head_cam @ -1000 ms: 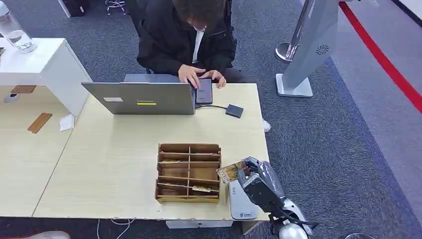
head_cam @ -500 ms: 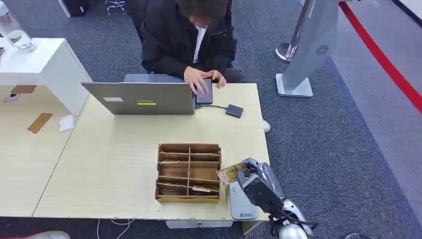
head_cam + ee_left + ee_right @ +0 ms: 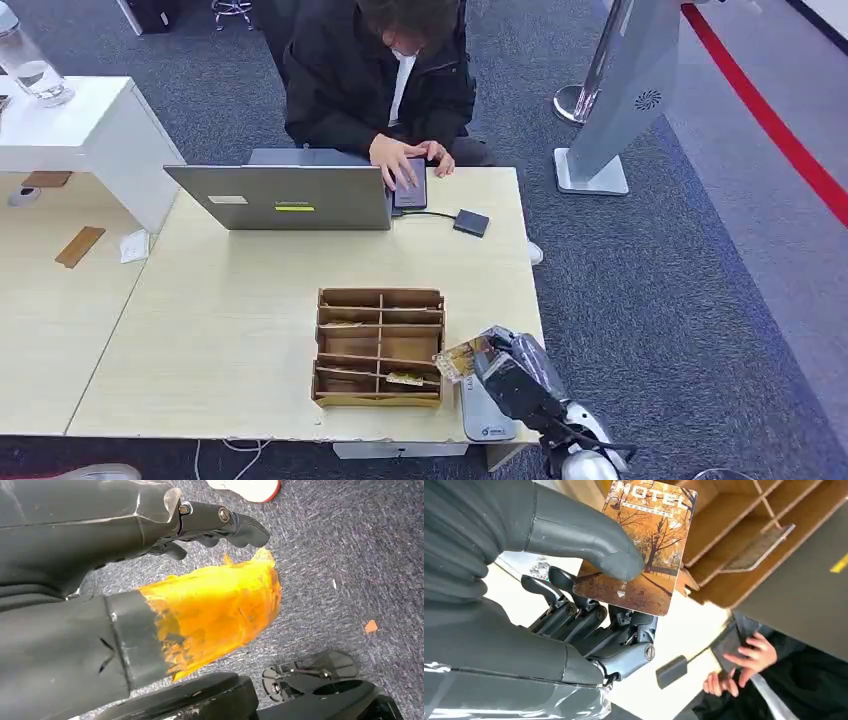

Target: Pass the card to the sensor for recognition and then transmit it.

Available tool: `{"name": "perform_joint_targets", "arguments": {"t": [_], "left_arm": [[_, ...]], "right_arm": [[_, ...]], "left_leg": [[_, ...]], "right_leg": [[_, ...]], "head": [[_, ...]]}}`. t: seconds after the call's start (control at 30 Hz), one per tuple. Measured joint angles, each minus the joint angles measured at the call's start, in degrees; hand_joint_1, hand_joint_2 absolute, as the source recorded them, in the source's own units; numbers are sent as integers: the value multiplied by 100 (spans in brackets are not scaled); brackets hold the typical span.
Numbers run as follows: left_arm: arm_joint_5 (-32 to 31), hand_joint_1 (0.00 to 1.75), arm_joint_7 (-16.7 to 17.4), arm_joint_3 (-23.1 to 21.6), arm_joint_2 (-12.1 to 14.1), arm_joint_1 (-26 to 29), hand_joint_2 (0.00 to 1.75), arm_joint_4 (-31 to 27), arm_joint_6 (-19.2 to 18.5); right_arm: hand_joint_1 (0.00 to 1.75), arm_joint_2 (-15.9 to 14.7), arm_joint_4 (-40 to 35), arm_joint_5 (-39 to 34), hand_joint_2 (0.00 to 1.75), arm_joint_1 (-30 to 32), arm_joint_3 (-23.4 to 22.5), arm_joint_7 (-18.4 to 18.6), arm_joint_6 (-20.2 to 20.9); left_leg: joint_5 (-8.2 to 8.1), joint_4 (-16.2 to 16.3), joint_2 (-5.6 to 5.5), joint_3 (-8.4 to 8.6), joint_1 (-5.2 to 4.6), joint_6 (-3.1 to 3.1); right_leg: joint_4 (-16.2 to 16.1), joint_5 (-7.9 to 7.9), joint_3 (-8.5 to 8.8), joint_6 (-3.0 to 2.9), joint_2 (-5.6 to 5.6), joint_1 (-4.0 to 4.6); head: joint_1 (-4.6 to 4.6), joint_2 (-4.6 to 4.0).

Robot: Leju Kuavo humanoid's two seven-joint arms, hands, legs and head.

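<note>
My right hand (image 3: 515,375) holds a hotel card (image 3: 462,357) printed with autumn trees, just above the white card sensor (image 3: 483,412) at the table's front right corner. In the right wrist view the thumb (image 3: 574,535) presses on the card's face (image 3: 644,545) and the dark fingers (image 3: 589,620) lie beneath it. The card tilts toward the wooden organizer (image 3: 380,347). My left hand (image 3: 200,610) hangs over the carpet with its orange-covered thumb apart from the fingers (image 3: 220,522), holding nothing.
A person (image 3: 375,70) sits at the far side of the table, hands on a phone (image 3: 410,185) beside an open laptop (image 3: 285,197). A small black box (image 3: 471,222) lies on a cable. The organizer's compartments hold a few cards. A white stand (image 3: 620,90) rises on the carpet.
My right hand has lowered the card a little, closer to the sensor and the table's front edge. The person's head has lifted slightly.
</note>
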Motion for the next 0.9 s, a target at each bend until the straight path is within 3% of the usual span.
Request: {"name": "perform_joint_targets", "arguments": {"t": [0.9], "left_arm": [[42, 0, -13, 39, 4, -2, 0, 0, 11]], "right_arm": [[175, -243, 251, -68, 175, -48, 35, 116, 267]], "left_leg": [[0, 0, 0, 1, 0, 0]], "right_leg": [[0, 0, -1, 0, 0, 0]], "head": [[0, 0]]}}
